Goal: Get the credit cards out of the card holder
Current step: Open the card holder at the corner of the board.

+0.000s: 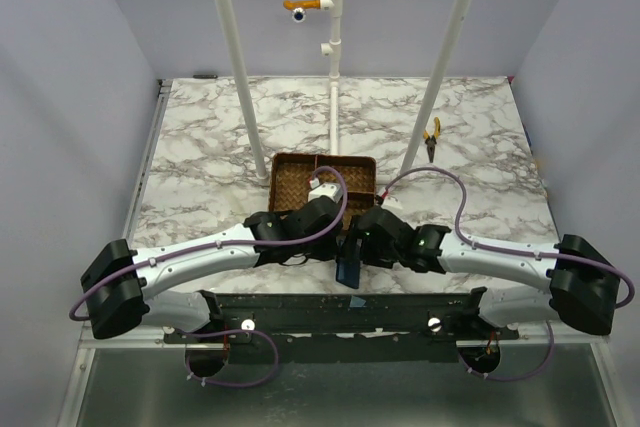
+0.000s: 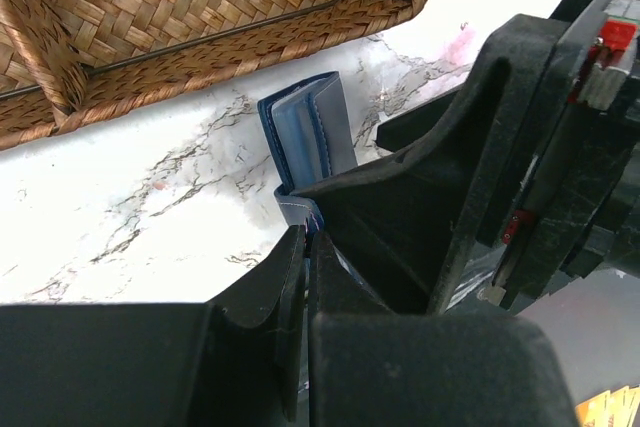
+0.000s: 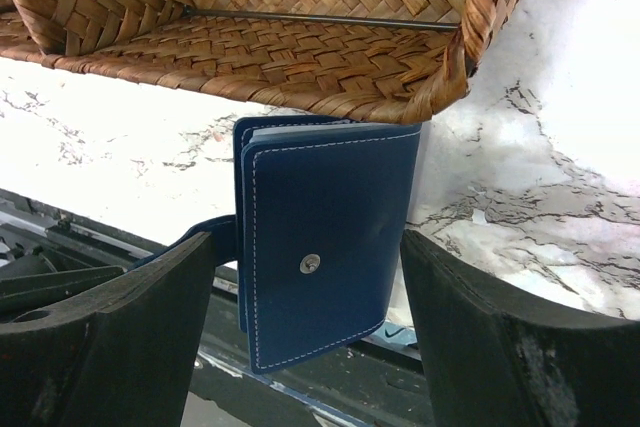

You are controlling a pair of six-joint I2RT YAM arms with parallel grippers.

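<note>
Card holder and both tools at the near edge of the desk (image 3: 560,147), just in front of the wicker tray (image 3: 300,57). The card holder (image 3: 330,217) was folded shut and stood on edge, clear of the desk surface. Its long axis ran upright in the right wrist view, and its studded outer face (image 3: 311,263) was turned toward that camera.

The pale leaf edges at its top pointed toward the tray. The credit cards could not be told apart from those pocket leaves and were judged to be inside.

The left tool (image 2: 303,237) was closed, pinching a narrow blue strap or flap at the holder's side. From its tips the holder reached straight ahead toward the tray.

The right tool (image 3: 305,237) stood spread wide, one finger on either side of the holder's width. A sliver of gap showed at the strap-side finger. Contact at the other finger could not be decided.

Both tools met at the holder, the left one anchoring it and the right one free. Judgement: any card must leave along the holder's long axis, through the edge facing the tray. The right tool would therefore need to come at that edge rather than across the closed faces.
</note>
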